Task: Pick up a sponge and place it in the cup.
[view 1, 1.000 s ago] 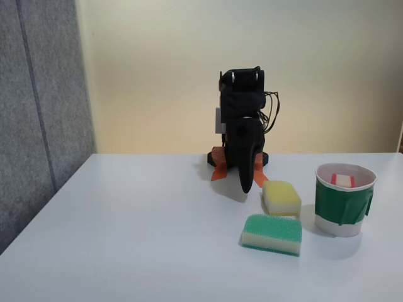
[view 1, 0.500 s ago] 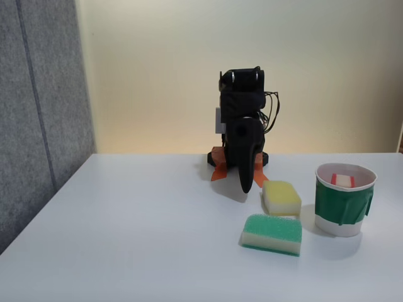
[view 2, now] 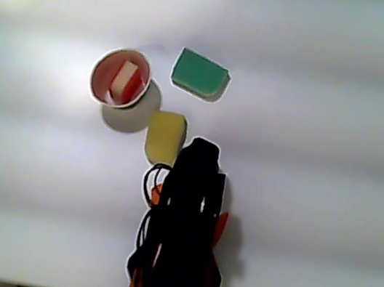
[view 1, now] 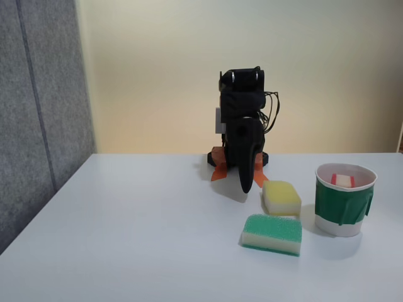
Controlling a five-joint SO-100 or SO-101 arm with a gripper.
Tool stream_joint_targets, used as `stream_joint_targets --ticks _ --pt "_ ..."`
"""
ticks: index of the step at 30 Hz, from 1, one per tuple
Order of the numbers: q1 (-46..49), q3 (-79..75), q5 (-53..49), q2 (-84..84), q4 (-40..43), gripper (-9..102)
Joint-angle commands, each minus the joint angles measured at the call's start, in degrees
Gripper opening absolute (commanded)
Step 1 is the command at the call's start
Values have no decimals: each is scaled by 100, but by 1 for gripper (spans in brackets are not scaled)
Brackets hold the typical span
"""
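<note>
The red-topped sponge (view 1: 342,180) stands on end inside the white cup with the green band (view 1: 342,211), at the right of the table in the fixed view. From above, the sponge (view 2: 125,81) shows red and cream within the cup's round rim (view 2: 103,70). The black arm is folded back over its base. Its gripper (view 1: 245,187) points down at the table, shut and holding nothing, well left of the cup. In the other view the gripper tip (view 2: 202,147) sits just beside the yellow sponge.
A yellow sponge (view 1: 281,196) lies between the gripper and the cup. A green-topped sponge (view 1: 272,233) lies nearer the front edge; both show from above, yellow sponge (view 2: 165,137), green sponge (view 2: 199,74). A grey panel (view 1: 38,113) borders the table's left side.
</note>
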Motion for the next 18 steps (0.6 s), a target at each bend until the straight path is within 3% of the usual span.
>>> stream_joint_targets --ticks 1,18 --pt "26 272 70 79 97 0" --pt "-18 272 44 79 97 0"
